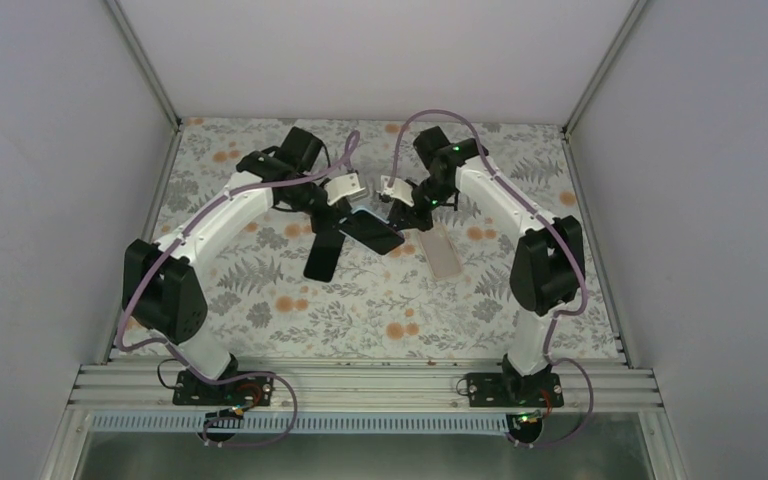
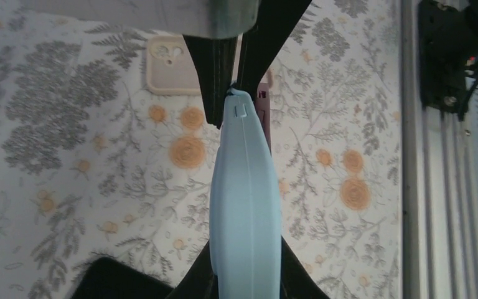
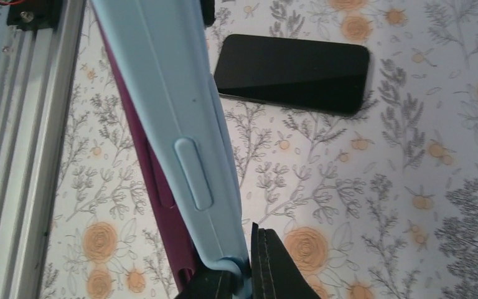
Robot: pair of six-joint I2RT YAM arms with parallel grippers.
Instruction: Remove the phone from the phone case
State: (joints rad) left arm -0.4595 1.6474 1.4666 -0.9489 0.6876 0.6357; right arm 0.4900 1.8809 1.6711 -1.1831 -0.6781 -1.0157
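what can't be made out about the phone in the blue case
- Top view: blue case is small and looks dark, and the left tool and right tool cover its ends.
- Left wrist: purple phone is mostly hidden behind the blue case.
- Right wrist: the blue case's far end is cut off by the top edge.

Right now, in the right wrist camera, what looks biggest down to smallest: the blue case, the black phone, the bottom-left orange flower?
1. blue case, but it is nearest the camera, so its true size is unsure.
2. black phone.
3. orange flower, clearly smallest.
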